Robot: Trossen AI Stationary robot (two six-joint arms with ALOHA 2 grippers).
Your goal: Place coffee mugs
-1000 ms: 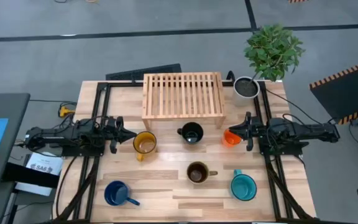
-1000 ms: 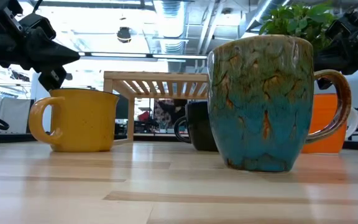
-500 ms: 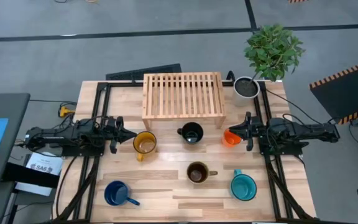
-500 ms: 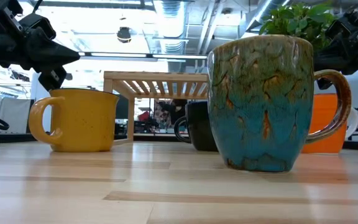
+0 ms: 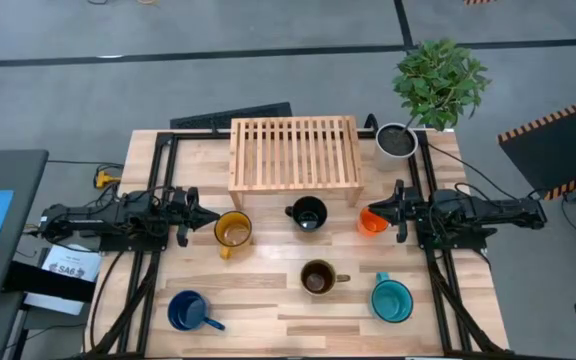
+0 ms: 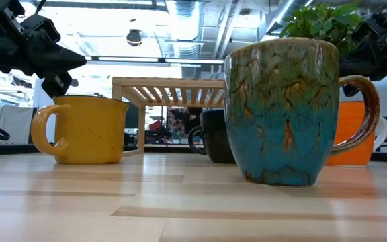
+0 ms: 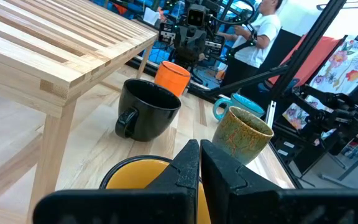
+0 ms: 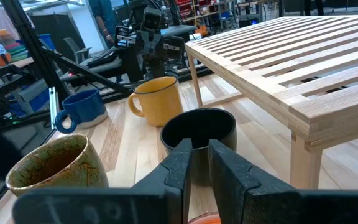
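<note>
Left gripper (image 5: 200,226) clenched, its tips over the near rim of the yellow mug (image 5: 233,231); right gripper (image 5: 383,214) nearly closed, tips above the orange mug (image 5: 371,221); black mug (image 5: 308,214) between them, just in front of the wooden rack (image 5: 294,152); brown mug (image 5: 318,278), teal mug (image 5: 391,299) and dark blue mug (image 5: 186,310) stand nearer the table's (image 5: 268,300) front edge.
</note>
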